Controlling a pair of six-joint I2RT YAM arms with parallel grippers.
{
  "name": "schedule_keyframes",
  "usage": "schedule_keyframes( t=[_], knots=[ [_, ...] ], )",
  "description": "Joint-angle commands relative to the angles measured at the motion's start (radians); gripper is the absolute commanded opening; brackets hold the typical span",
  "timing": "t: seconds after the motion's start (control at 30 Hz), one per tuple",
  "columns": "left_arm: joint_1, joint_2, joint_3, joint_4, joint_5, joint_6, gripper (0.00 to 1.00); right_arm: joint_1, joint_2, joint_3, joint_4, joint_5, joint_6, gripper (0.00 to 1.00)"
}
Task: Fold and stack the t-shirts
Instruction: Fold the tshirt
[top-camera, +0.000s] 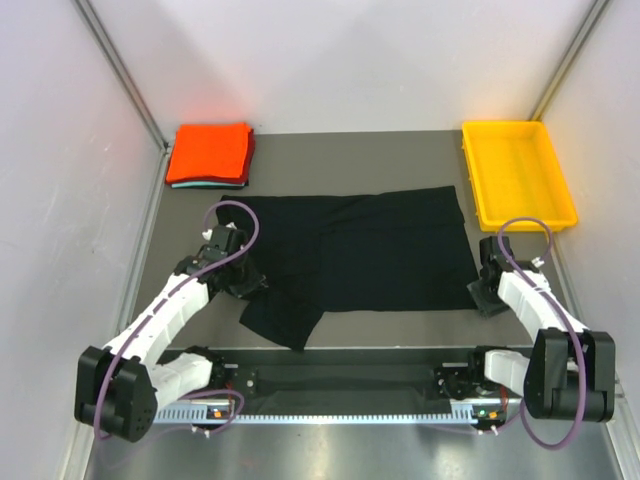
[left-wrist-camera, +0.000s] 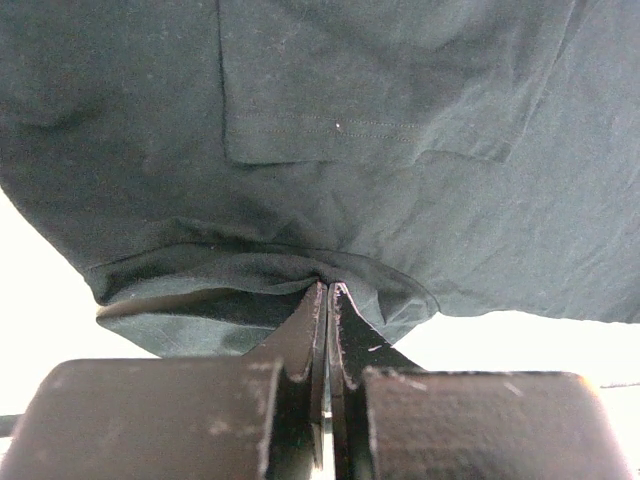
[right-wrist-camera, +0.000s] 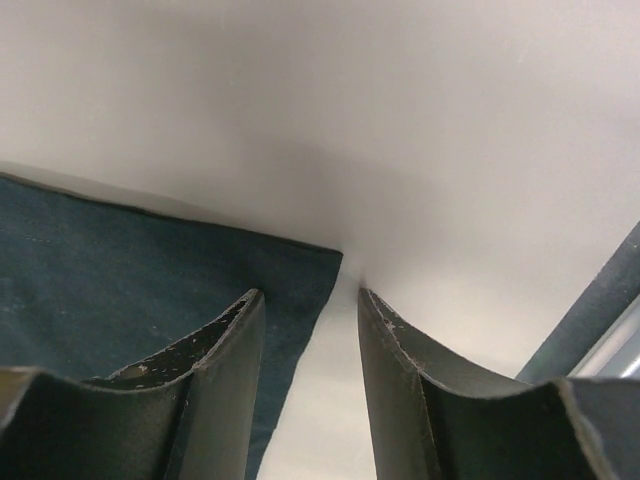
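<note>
A black t-shirt (top-camera: 370, 250) lies spread across the middle of the table, its left part bunched and folded toward the front. My left gripper (top-camera: 243, 283) is at that bunched left side. In the left wrist view it (left-wrist-camera: 328, 285) is shut on a pinched fold of the black cloth (left-wrist-camera: 400, 150). My right gripper (top-camera: 487, 297) sits at the shirt's front right corner. In the right wrist view it (right-wrist-camera: 310, 295) is open, one finger over the cloth corner (right-wrist-camera: 150, 290) and the other over bare table. A folded orange-red t-shirt (top-camera: 210, 150) tops a stack at the back left, with a teal edge (top-camera: 203, 185) showing beneath.
An empty yellow plastic tray (top-camera: 517, 175) stands at the back right, just beyond the right gripper. White walls with metal corner posts close in both sides. The arm bases and a rail run along the near edge of the grey table (top-camera: 400, 325).
</note>
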Motion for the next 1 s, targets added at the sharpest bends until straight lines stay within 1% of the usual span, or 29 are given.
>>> schedule_keyframes(
  t=[0.0,0.1,0.17,0.2,0.23,0.27,0.3,0.33,0.5,0.7,0.73,0.83,0.97],
  knots=[
    [0.009,-0.013,-0.001,0.057,0.021,0.013,0.00,-0.018,0.025,-0.030,0.071,0.020,0.019,0.43],
    [0.017,-0.021,-0.001,0.057,0.026,0.016,0.00,-0.019,0.060,-0.038,0.083,0.005,0.025,0.42],
    [0.025,-0.023,0.002,0.057,0.032,0.017,0.00,-0.019,0.079,-0.046,0.111,-0.014,0.024,0.37],
    [0.026,-0.024,0.002,0.057,0.035,0.019,0.00,-0.019,0.092,-0.049,0.117,-0.018,0.022,0.33],
    [0.031,-0.023,0.005,0.055,0.038,0.020,0.00,-0.018,0.099,-0.049,0.128,-0.024,0.019,0.27],
    [0.034,-0.024,0.005,0.054,0.040,0.020,0.00,-0.019,0.103,-0.050,0.125,-0.024,0.016,0.14],
    [0.035,-0.024,0.005,0.054,0.046,0.020,0.00,-0.019,0.106,-0.049,0.126,-0.021,0.013,0.08],
    [0.037,-0.029,0.007,0.054,0.049,0.017,0.00,-0.019,0.105,-0.049,0.119,-0.017,0.008,0.00],
    [0.043,-0.024,0.025,0.052,0.055,0.017,0.00,-0.019,0.062,-0.044,0.108,0.009,-0.013,0.00],
    [0.063,0.008,0.070,0.049,0.053,0.030,0.00,-0.019,0.014,0.008,0.148,-0.015,-0.145,0.00],
    [0.078,0.023,0.077,0.049,0.063,0.037,0.00,-0.019,0.013,0.026,0.160,-0.024,-0.195,0.00],
    [0.126,0.063,0.105,0.054,0.086,0.053,0.00,-0.019,0.022,0.046,0.197,-0.050,-0.263,0.00],
    [0.175,0.122,0.162,0.052,0.107,0.074,0.00,-0.019,0.080,0.088,0.244,-0.093,-0.349,0.00]
  ],
)
